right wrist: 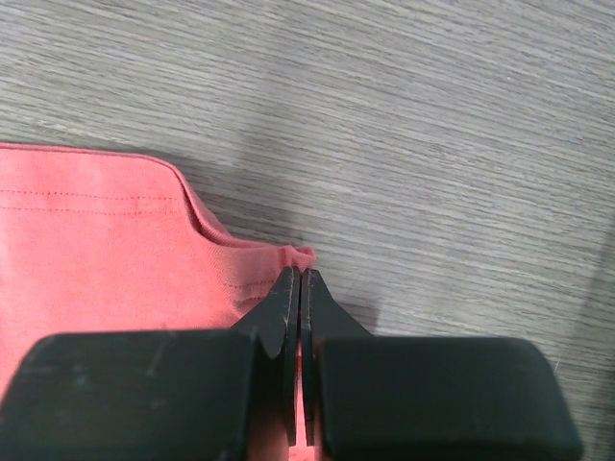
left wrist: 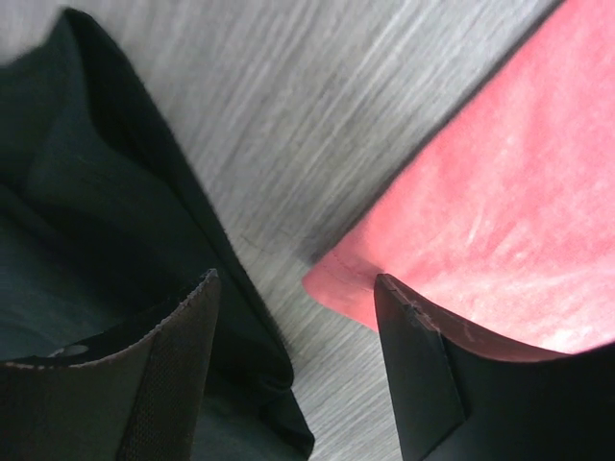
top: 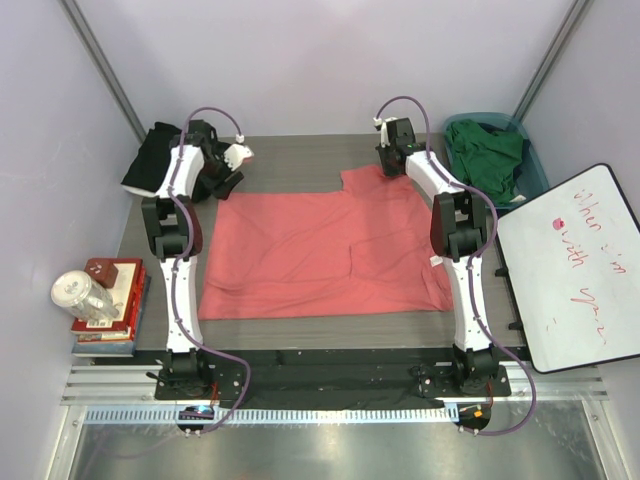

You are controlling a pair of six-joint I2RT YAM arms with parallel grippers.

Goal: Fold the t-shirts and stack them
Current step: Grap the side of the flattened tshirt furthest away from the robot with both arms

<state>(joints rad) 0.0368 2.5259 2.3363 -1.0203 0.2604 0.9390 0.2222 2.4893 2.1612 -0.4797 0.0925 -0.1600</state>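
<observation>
STEP: gripping pink shirt (top: 320, 250) far corners for first fold | SHIRT: spread flat, worktop (top: 300, 150) centre | right claw (right wrist: 300, 279): clamped on far-right edge | left claw (left wrist: 296, 283): apart, over far-left corner | NEXT: lower, pinch corner only; black shirt (left wrist: 106, 240) lies just beside.

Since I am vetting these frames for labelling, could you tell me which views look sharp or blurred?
Top external: sharp, evenly lit, coral-pink t-shirt clear. Left wrist: soft throughout, black t-shirt dark, little detail. Right wrist: table grain crisp, stitching legible, shadow beside the jaws.
</observation>
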